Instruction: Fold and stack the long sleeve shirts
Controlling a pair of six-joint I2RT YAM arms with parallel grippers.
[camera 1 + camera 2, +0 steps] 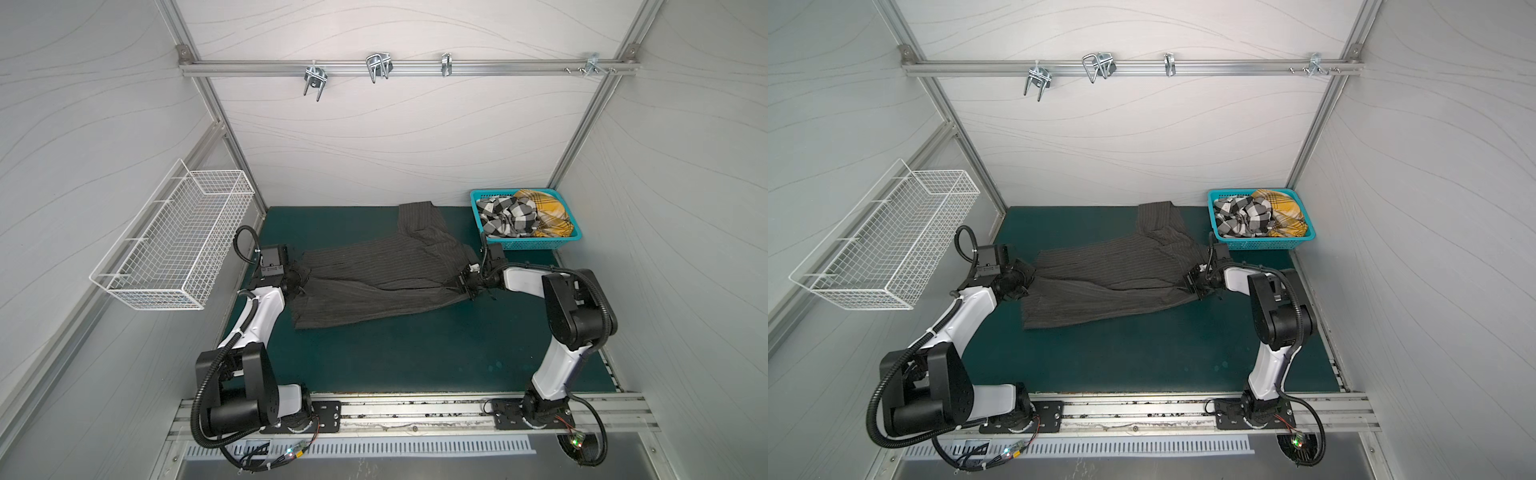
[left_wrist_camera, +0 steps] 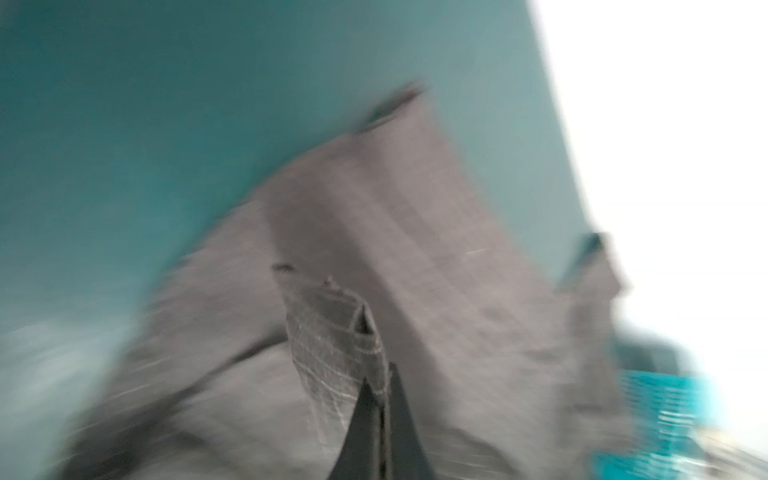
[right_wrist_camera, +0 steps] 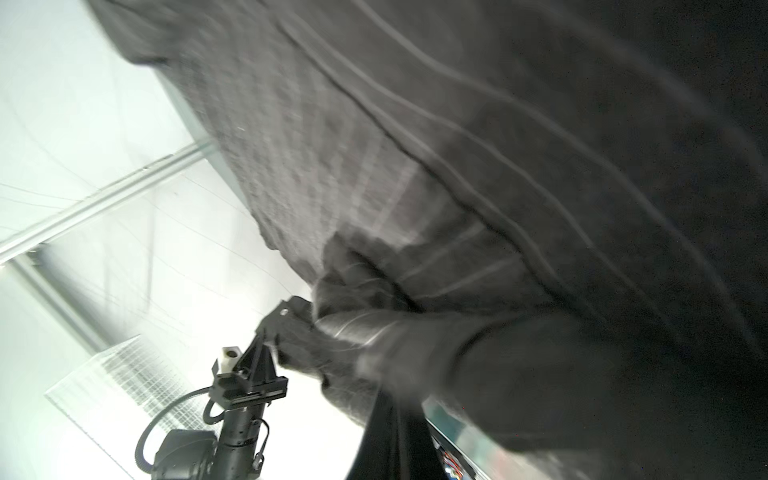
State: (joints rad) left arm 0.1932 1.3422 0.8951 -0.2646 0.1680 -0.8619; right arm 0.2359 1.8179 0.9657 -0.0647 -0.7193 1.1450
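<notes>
blur hides detail in wrist views, though both jaws clench the pinstriped shirt (image 1: 374, 286).

Dark green mat (image 1: 415, 353) covers the tabletop. Teal plastic lattice basket (image 1: 536, 244) sits on the mat's far right corner, close to the back wall; it shows in both top views. White wire basket (image 1: 174, 245) hangs on the left wall, above mat level. Aluminium rail (image 1: 498, 68) runs across the back wall and carries four metal hooks (image 1: 378, 66), well apart from each other. Aluminium track (image 1: 415, 411) lies along the mat's near edge, with a white slotted strip (image 1: 374, 449) just in front of it. Pale wall panels (image 1: 395, 137) with thin wavy lines close three sides. The left wrist view is blurred.
</notes>
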